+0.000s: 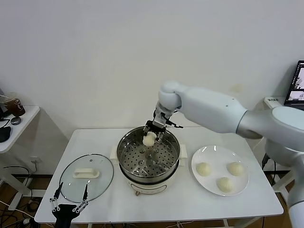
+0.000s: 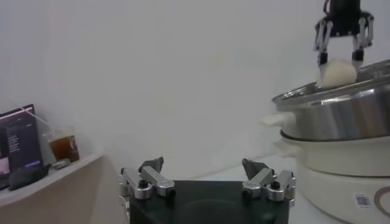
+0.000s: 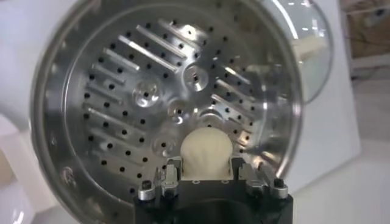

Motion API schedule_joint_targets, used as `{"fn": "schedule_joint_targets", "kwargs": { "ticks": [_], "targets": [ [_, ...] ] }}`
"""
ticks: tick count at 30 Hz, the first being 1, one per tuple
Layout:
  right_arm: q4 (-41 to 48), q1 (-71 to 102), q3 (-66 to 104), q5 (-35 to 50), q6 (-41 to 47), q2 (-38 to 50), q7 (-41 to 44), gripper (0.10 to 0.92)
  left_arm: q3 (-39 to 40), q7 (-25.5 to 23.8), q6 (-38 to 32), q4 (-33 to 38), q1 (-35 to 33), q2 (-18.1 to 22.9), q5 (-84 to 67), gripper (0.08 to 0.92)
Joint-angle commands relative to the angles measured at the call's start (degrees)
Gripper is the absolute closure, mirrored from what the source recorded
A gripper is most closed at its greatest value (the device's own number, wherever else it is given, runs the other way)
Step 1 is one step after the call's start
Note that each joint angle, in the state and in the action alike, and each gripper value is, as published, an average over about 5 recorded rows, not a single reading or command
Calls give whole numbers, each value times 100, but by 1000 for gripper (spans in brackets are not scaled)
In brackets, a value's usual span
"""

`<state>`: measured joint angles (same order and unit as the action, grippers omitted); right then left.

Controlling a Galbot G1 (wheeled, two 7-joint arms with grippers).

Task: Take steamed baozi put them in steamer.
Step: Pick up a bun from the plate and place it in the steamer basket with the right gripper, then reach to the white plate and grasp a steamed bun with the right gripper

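Right gripper [image 1: 150,134] is over the far side of the steamer [image 1: 127,145], jaws closed partway round one baozi [image 1: 149,139] that sits just above the perforated tray [image 3: 122,103]. The other three baozi [image 1: 204,168] are on the white plate [image 1: 209,153] to the right of the steamer on the worktop [image 1: 95,137]. Left gripper [image 1: 70,200] is parked at the near left edge by the glass lid [image 1: 102,183], jaws wide open and holding nothing.

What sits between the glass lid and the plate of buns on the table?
The steamer, seen in the head view. The right pincer holds one baozi above its perforated tray, with the lid and plate flanking it.
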<state>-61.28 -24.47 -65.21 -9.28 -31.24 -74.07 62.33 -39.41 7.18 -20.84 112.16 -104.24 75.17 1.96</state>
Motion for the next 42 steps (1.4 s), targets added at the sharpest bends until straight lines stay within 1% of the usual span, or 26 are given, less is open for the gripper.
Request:
{"fn": "schedule_joint_targets", "kwargs": {
  "ticks": [1, 5, 11, 16, 19, 23, 25, 27, 29, 31, 33, 37, 38, 40, 42],
  "targets": [
    [478, 270, 23, -1087, -816, -289, -195, 525, -31, -3, -6, -24, -6, 12, 7, 177],
    [780, 334, 187, -1412, -983, -431, -286, 515, -48, -1, -22, -14, -20, 30, 17, 177],
    [1137, 446, 326, -1525, -1106, -632, -393, 496, -76, 12, -87, 29, -99, 35, 67, 177],
    [1275, 531, 424, -1516, -1155, -731, -515, 452, -83, 29, -131, 15, -105, 42, 103, 177],
    [1279, 547, 447, -1445, -1177, -737, -604, 411, -75, 34, -144, 16, -107, 44, 107, 177],
    [1130, 440, 440, -1051, -972, -634, -585, 308, -72, 38, -146, 25, -98, 41, 103, 177],
    [802, 243, 365, -577, -577, -442, -421, 253, -74, 35, -143, 40, -98, 33, 100, 177],
    [304, -59, 229, 87, 130, -153, -230, 220, -84, 31, -137, 64, -103, 25, 97, 177],
    [-222, -384, 55, 838, 912, 166, -113, 208, -99, 26, -133, 92, -116, 11, 91, 177],
    [-856, -734, -147, 1657, 1926, 609, -61, 204, -120, 22, -133, 116, -132, -19, 79, 177],
    [-1479, -1005, -305, 2214, 2895, 1095, -23, 203, -137, 18, -135, 122, -131, -55, 67, 177],
    [-2371, -1341, -429, 2505, 4694, 2048, 46, 203, -162, 5, -134, 126, -85, -123, 42, 177],
    [-2528, -1392, -451, 2543, 5024, 2257, 84, 203, -166, 1, -133, 129, -72, -136, 38, 177],
    [-2784, -1460, -508, 2616, 5489, 2675, 180, 203, -175, -7, -133, 138, -53, -157, 29, 177],
    [-2978, -1465, -581, 2627, 5649, 3115, 293, 203, -184, -11, -137, 149, -44, -166, 24, 177]
  ]
}}
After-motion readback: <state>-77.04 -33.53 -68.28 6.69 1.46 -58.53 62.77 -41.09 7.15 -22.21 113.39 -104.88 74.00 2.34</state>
